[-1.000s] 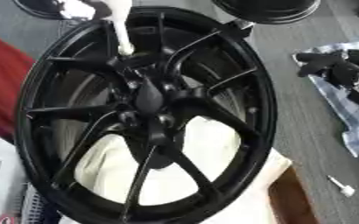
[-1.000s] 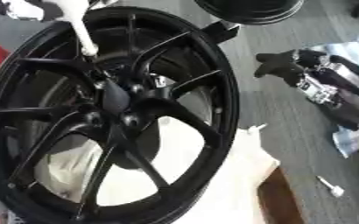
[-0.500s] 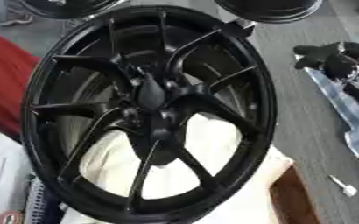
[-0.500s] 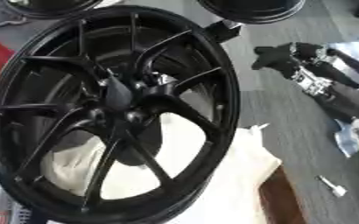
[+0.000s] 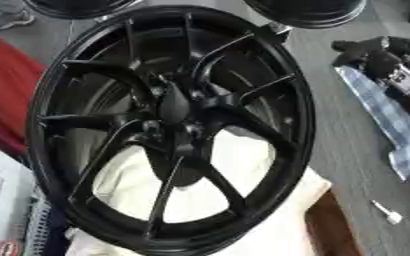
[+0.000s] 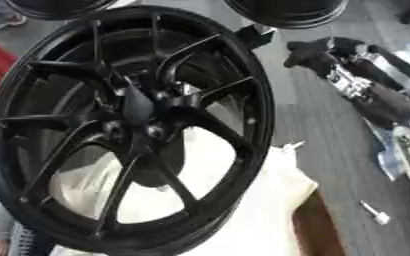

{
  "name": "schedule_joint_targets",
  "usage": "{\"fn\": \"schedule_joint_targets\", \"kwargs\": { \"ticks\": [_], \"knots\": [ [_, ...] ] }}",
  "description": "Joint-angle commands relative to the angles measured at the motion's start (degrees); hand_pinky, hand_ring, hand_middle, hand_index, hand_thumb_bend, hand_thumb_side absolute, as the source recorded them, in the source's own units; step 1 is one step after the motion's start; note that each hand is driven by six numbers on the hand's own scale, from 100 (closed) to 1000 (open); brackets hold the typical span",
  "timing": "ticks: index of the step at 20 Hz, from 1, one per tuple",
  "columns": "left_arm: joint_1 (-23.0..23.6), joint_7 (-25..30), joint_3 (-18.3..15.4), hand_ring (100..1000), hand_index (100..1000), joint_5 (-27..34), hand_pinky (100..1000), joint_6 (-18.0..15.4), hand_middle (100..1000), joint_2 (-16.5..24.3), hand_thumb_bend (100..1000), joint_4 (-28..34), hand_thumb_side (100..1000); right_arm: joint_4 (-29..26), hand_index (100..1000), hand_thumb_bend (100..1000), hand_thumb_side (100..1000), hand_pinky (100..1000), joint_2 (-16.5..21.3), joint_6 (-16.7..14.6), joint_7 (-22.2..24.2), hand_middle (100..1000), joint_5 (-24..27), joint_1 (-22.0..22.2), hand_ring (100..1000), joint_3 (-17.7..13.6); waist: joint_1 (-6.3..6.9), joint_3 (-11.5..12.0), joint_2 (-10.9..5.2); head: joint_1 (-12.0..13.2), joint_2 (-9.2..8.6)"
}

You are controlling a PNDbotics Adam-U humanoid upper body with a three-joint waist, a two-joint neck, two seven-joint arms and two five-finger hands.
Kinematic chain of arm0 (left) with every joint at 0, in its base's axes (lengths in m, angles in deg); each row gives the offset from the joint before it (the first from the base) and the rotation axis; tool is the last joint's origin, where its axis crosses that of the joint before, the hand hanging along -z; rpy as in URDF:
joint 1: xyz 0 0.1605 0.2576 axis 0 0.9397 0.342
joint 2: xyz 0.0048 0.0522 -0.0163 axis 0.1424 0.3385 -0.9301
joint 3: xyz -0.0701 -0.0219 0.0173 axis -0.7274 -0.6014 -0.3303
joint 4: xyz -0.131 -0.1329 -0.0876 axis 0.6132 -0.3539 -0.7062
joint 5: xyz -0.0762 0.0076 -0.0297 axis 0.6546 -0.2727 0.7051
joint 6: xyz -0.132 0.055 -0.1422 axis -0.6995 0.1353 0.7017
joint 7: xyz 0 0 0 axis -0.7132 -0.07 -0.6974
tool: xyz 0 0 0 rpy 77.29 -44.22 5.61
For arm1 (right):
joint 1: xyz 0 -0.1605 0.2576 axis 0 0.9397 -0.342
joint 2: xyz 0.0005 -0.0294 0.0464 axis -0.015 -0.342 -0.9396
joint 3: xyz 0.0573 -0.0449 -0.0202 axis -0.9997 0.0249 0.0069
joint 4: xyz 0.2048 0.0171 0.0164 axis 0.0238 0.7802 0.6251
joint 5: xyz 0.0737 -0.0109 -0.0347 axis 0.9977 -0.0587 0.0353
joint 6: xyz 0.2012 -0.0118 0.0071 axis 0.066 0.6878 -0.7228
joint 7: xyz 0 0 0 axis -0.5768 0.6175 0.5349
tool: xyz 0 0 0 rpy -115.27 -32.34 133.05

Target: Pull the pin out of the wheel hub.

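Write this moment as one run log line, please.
wheel: black, on pale cloth | hub: no pin visible | right hand: idle, upper right | left hand: not in view

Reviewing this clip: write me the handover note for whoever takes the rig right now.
Left hand: not in view.
Right hand: off to the wheel's right, apart from it; grip unreadable.
Wheel rests on a white cloth, hub facing the camera.
Done: unclear. No pin can be made out in the hub. A small white piece lies on the grey surface to the right, possibly the pin.
Left: check the hub and pull the pin if present.
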Motion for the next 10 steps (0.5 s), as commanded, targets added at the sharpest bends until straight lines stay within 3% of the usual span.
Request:
{"fn": "schedule_joint_targets", "kwargs": {
  "ticks": [1, 3, 4, 5, 6, 7, 8, 10],
  "knots": [
    [1.9, -2.6, -4.8, 580, 666, -2.6, 796, 2.4, 523, 2.9, 100, -3.4, 155, -1.0, 729, 100, 568, 1000, 1.5, -0.5, -1.3, 681, 1.2, -0.2, 998, -1.2, 0.42, -0.4, -1.69, -0.3, -1.21],
    [4.5, -3.4, -6.6, 715, 822, -4.0, 862, 4.0, 689, 2.1, 114, -6.1, 116, -1.0, 729, 100, 568, 1000, 1.5, -0.5, -1.4, 681, 1.5, -0.2, 998, -1.1, 0.54, -0.8, -1.80, 0.2, -1.35],
    [5.9, -3.3, -6.8, 791, 889, -4.5, 918, 4.9, 783, 2.0, 119, -7.4, 242, -1.0, 729, 100, 568, 1000, 1.5, -0.5, -1.4, 681, 1.6, -0.2, 997, -1.1, 0.64, -1.0, -1.88, 0.5, -1.40],
    [7.3, -3.6, -6.9, 805, 900, -4.9, 932, 5.3, 798, 1.9, 135, -8.8, 366, -1.0, 729, 100, 568, 1000, 1.5, -0.5, -1.4, 681, 1.7, -0.3, 997, -1.1, 0.74, -1.3, -1.98, 0.9, -1.38],
    [8.6, -4.1, -7.0, 831, 928, -5.0, 961, 5.1, 828, 1.9, 245, -10.1, 699, -1.0, 729, 100, 569, 1000, 1.5, -0.4, -1.4, 681, 1.7, -0.3, 998, -1.0, 0.86, -1.6, -2.07, 1.2, -1.36],
    [10.0, -4.8, -7.3, 832, 929, -5.1, 961, 4.5, 829, 1.9, 242, -10.9, 740, -1.0, 729, 100, 569, 1000, 1.5, -0.3, -1.3, 681, 1.8, -0.3, 998, -0.9, 0.95, -1.8, -2.15, 1.5, -1.38],
    [11.4, -5.6, -7.7, 822, 918, -5.1, 946, 4.0, 820, 2.0, 188, -11.4, 893, -1.0, 729, 100, 573, 1000, 1.5, -0.2, -1.3, 681, 1.9, -0.3, 997, -0.9, 1.01, -2.0, -2.22, 1.8, -1.42],
    [14.2, -7.3, -9.0, 802, 893, -4.8, 923, 3.6, 797, 2.0, 139, -11.0, 935, -1.0, 729, 100, 574, 1000, 1.5, -0.2, -1.2, 681, 2.0, -0.3, 997, -0.9, 1.10, -2.3, -2.29, 2.2, -1.37]
  ]
}}
